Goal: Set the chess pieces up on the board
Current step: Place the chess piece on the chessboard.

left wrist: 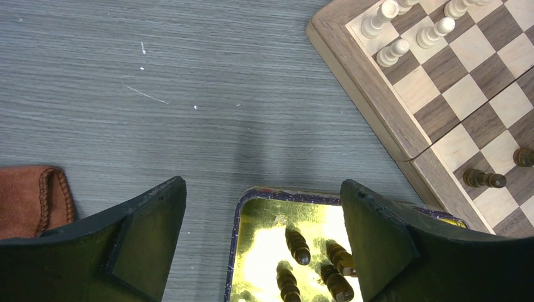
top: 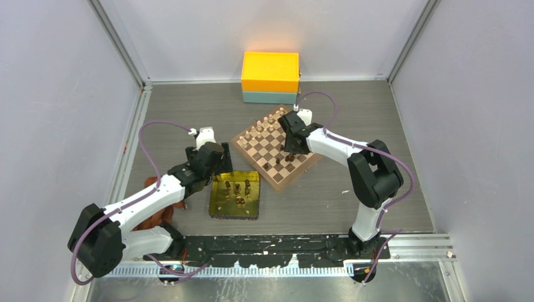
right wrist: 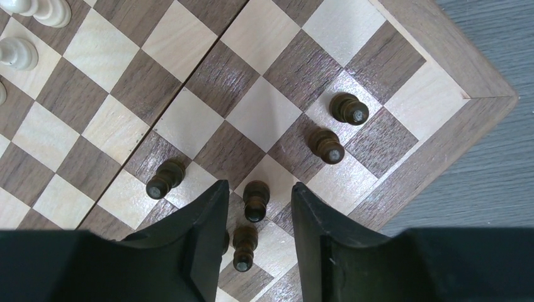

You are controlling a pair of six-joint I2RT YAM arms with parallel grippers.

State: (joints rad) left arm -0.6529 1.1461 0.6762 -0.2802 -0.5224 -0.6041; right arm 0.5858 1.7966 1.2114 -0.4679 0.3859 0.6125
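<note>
Matte black right claw (right wrist: 257,187), released, straddles a turned dark chess piece (right wrist: 255,201) on the checkered board (right wrist: 261,113); left claw (left wrist: 264,184) released.

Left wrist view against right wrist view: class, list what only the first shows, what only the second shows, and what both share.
Only left wrist: the gold tray holding dark pieces, a brown pouch, and the open left gripper.
Only right wrist: the right gripper, open, its fingers either side of one of the dark pieces standing near an edge of the board.
Both: the board, dark pieces standing on it, pale pieces and the grey table.
</note>
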